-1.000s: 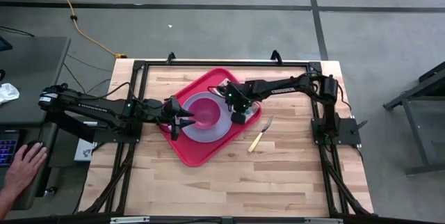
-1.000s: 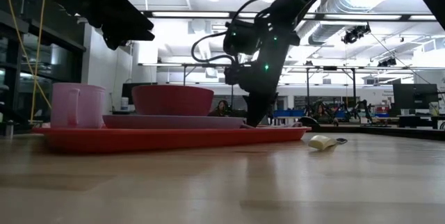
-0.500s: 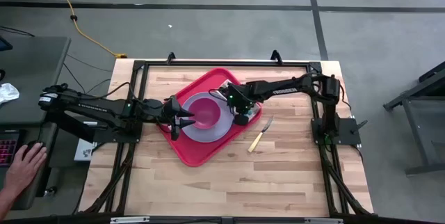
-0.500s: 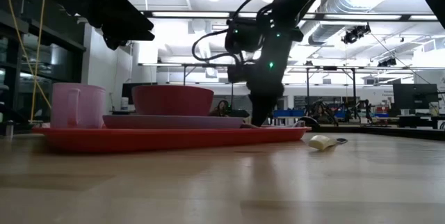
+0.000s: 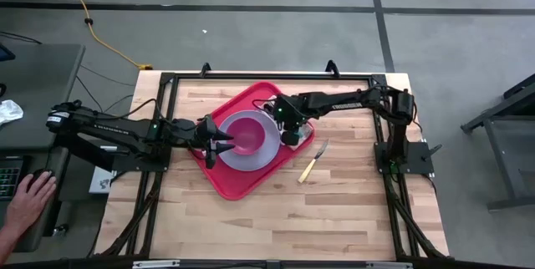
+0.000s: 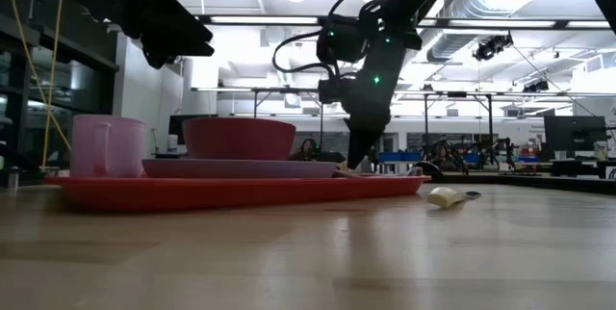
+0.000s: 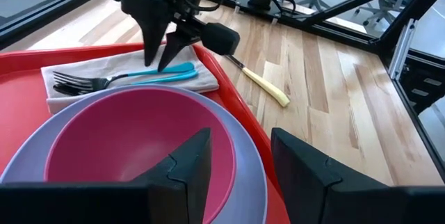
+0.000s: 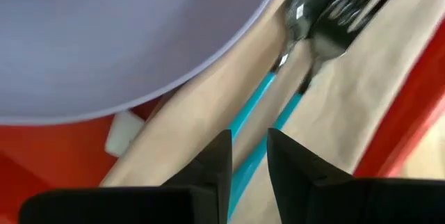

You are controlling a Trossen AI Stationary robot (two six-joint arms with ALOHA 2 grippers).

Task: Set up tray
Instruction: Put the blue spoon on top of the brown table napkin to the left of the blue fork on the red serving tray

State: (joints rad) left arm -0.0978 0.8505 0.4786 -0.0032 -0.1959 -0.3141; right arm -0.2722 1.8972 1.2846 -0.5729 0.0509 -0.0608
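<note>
- My left gripper point(image 5: 224, 145) hangs at the plate's point(image 5: 269, 154) nine o'clock, fingers partly apart, holding nothing; I judge it's waiting.
- The tray point(image 5: 236, 184) lies mid-table, carrying plate and bowl point(image 5: 251, 131).
- My right gripper point(image 5: 292, 134), at three o'clock, stands slightly parted over the teal-handled fork point(image 7: 128, 78) on its napkin point(image 7: 201, 79), apparently releasing it.

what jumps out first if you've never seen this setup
The red tray in the middle of the wooden table draws the eye, holding a lavender plate with a pink bowl on it. The right hand hangs just over a napkin at the tray's right edge, where a blue-handled fork lies. The left hand hovers open over the plate's left side, and a yellow-handled knife lies on bare wood right of the tray.
</note>
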